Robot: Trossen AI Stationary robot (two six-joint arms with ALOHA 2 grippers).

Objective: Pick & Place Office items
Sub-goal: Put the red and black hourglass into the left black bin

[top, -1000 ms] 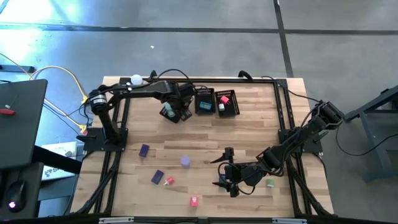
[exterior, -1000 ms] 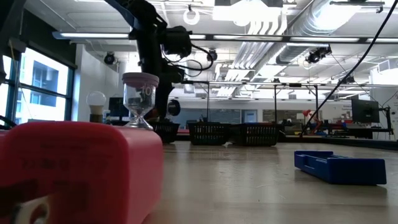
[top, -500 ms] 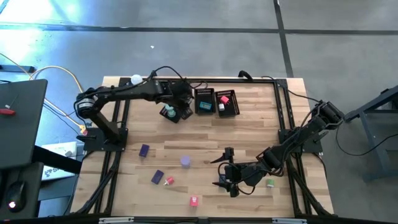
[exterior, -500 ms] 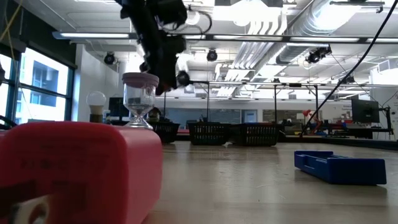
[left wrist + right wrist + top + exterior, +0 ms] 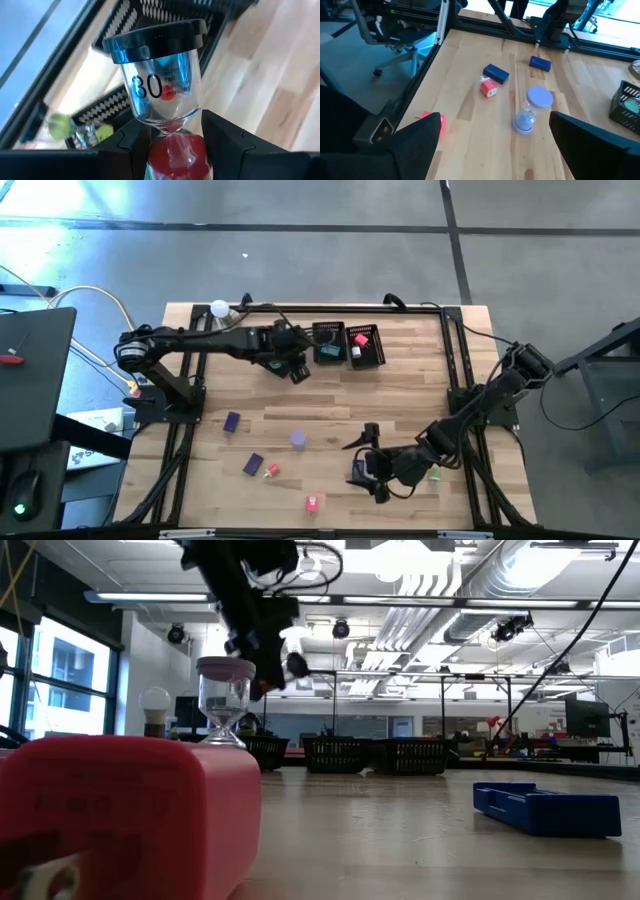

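My left gripper (image 5: 290, 365) hangs above the table by the three black mesh baskets (image 5: 328, 340), shut on a sand timer (image 5: 160, 85) with a black cap, clear glass printed "30" and red sand. In the low view it is raised high (image 5: 270, 655). My right gripper (image 5: 362, 470) is open, well above the table's near middle, touching nothing. Ahead of it stand a purple sand timer (image 5: 532, 115), a red piece (image 5: 489, 87), two blue blocks (image 5: 496, 73) and a pink piece (image 5: 432, 122). A green piece (image 5: 435, 474) lies by the right arm. My left gripper pinches the sand timer between its two fingers (image 5: 132, 145) at the narrow waist and the red-filled bulb (image 5: 175, 150) just behind it. The black cap end (image 5: 155, 37) points away from the gripper. The timer is lifted clear of the table and baskets.
A white ball on a metal base (image 5: 219, 308) stands at the far left corner. Two baskets hold small pieces, teal (image 5: 330, 351) and pink (image 5: 361, 339). A black frame (image 5: 455, 370) borders the wood. In the low view a large pink block (image 5: 120, 810) and a blue tray (image 5: 545, 810) sit near.
My left gripper has risen from the left basket with the sand timer in its hold and shifted slightly toward the table's right. My right gripper has edged a little toward the near edge, still open.
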